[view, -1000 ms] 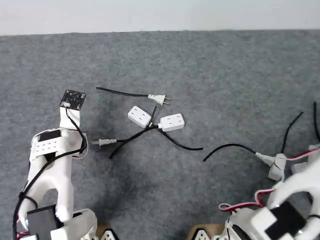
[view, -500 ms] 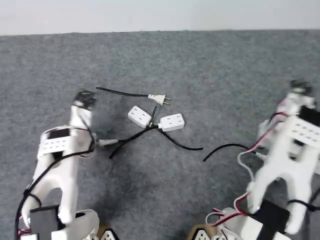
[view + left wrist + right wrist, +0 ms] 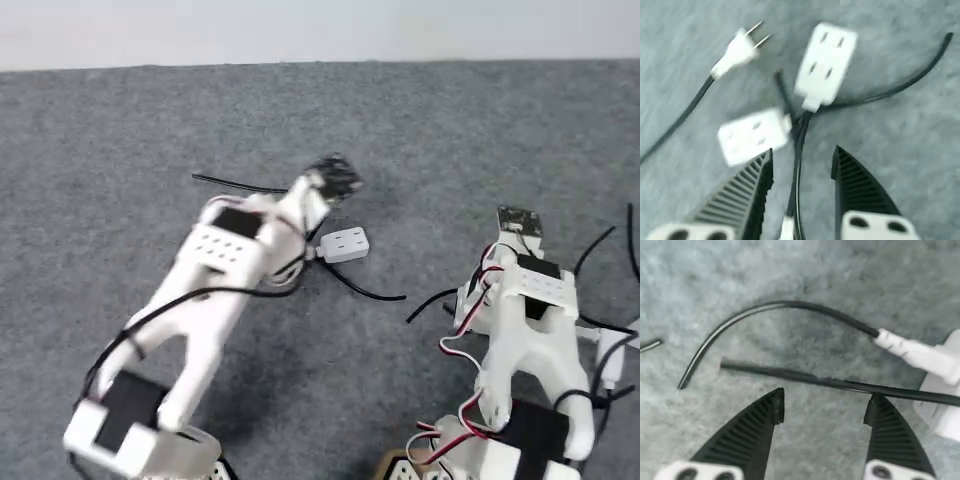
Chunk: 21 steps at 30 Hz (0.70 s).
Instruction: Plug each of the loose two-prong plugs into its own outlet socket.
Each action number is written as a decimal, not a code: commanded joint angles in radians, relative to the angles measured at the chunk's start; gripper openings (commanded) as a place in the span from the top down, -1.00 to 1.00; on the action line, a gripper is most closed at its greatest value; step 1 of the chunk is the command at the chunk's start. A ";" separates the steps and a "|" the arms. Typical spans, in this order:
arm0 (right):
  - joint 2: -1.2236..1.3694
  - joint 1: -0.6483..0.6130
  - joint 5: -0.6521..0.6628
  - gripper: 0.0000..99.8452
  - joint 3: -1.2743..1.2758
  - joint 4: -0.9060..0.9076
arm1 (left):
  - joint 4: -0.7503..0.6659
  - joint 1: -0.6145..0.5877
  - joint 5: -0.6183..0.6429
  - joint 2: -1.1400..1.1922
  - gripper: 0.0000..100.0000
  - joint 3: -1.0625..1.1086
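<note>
Just beyond the tips of the left pincer (image 3: 803, 151), spread partway above the grey counter (image 3: 920, 150): a nearer outlet socket (image 3: 754, 136), white, slots up, lying crosswise just past one fingertip. Straight ahead and a little farther out, a farther outlet socket (image 3: 826, 59), also white and slots up, lying lengthwise. Black cords (image 3: 799, 135) from both, meeting between them and running back through the gap between the fingers. One long black cord (image 3: 905, 86) curving off to the side of the farther socket, ending loose. Beyond the nearer socket and apart from it: a loose two-prong plug (image 3: 740, 50), white, prongs pointing away from the pincer, black lead trailing off sideways.

Ahead of the right pincer (image 3: 827, 394), spread, fingers apart from the cables: a straight black cable (image 3: 840, 384) lying across just past the fingertips. Beyond that, a curved black cable (image 3: 775, 307) ending in a second white plug (image 3: 905, 351), far end cut off at the frame's edge. From the high view, well apart from both outlet sockets.
</note>
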 commanded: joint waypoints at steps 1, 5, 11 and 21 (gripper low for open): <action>-0.031 0.036 0.028 0.51 -0.002 -0.053 | 0.012 0.072 -0.083 0.138 0.62 -0.173; -0.030 0.051 0.029 0.51 0.000 -0.062 | 0.011 0.109 -0.186 0.236 0.62 -0.295; -0.030 0.051 0.031 0.51 0.000 -0.062 | 0.008 0.095 -0.273 0.354 0.62 -0.433; -0.030 0.051 0.031 0.51 0.000 -0.062 | 0.132 0.057 -0.302 0.577 0.62 -0.707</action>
